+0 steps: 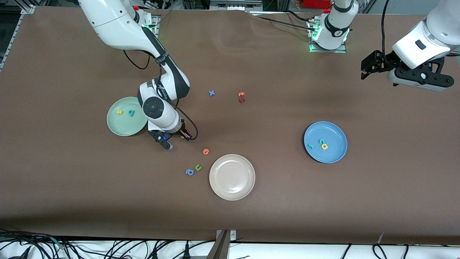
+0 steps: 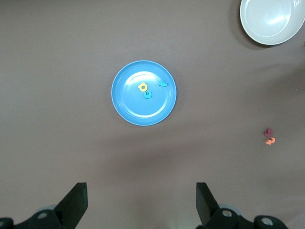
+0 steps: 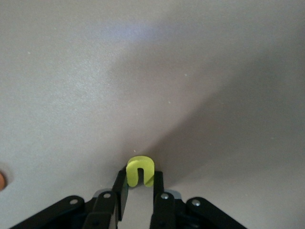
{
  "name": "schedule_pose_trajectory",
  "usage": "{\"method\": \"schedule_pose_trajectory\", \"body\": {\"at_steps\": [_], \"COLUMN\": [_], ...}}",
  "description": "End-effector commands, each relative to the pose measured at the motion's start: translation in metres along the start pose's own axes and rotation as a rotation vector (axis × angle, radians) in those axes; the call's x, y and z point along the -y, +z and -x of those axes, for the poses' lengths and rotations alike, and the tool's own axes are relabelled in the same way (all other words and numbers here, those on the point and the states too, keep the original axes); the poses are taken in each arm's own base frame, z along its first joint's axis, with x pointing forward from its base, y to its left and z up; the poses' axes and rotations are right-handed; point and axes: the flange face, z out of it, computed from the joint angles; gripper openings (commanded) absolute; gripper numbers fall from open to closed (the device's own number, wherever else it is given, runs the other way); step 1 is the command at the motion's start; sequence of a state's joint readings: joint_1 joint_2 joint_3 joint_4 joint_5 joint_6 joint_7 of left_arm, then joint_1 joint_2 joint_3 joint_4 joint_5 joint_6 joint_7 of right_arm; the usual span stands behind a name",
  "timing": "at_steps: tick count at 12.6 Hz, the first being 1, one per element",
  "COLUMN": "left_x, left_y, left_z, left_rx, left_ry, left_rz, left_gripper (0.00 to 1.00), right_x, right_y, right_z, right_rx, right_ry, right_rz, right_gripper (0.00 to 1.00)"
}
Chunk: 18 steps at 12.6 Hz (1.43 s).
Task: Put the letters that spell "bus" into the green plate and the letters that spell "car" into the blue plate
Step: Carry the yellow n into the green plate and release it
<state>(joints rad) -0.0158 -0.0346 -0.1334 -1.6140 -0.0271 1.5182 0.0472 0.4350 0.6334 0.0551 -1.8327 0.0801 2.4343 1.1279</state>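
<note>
The right gripper (image 1: 169,141) pinches the yellow u (image 3: 139,171) down by the green plate (image 1: 126,116); next, lift and drop it in. The left gripper (image 1: 373,66) waits, wide open.

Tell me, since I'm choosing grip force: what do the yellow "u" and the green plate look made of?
Yellow "u", pinched in the right gripper: probably soft foam, matte and thick-cut. Green plate: looks like hard plastic or glazed ceramic, smooth with a faint sheen; which one isn't clear.

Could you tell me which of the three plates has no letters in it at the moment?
The beige plate, nearest the front camera. The green plate holds two letters, the blue plate three.
</note>
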Motion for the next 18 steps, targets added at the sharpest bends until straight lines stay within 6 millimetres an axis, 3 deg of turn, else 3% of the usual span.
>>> {"method": "schedule_pose_trajectory", "body": {"at_steps": [1,4,6,9,11,14,18], "left_x": [-0.004,-0.004,-0.004,-0.004,-0.004,-0.004,-0.004], "left_y": [-0.007,-0.007,-0.007,-0.007,-0.007,-0.007,-0.007], "left_z": [-0.002,-0.002,-0.002,-0.002,-0.002,-0.002,-0.002], "left_rx": [0.004,0.003,0.003,0.003,0.002,0.002,0.004], "left_ry": [-0.003,-0.003,-0.003,-0.003,-0.003,-0.002,-0.002], "left_rz": [0.017,0.017,0.017,0.017,0.019,0.022,0.022], "left_gripper": [1.0,1.0,1.0,1.0,1.0,1.0,1.0], "right_x": [-0.006,-0.045,-0.083,-0.142,-0.179,-0.205,-0.206], "right_y": [-0.046,-0.084,-0.096,-0.079,-0.055,-0.048,-0.036], "right_z": [0.003,-0.012,-0.02,-0.03,-0.043,-0.072,-0.075], "right_rx": [0.034,0.102,0.13,0.152,0.134,0.139,0.122], "right_ry": [-0.034,-0.114,-0.165,-0.245,-0.303,-0.363,-0.371], "right_rz": [0.067,0.208,0.242,0.245,0.214,0.206,0.198], "right_gripper": [0.0,0.0,0.0,0.0,0.0,0.0,0.04]}}
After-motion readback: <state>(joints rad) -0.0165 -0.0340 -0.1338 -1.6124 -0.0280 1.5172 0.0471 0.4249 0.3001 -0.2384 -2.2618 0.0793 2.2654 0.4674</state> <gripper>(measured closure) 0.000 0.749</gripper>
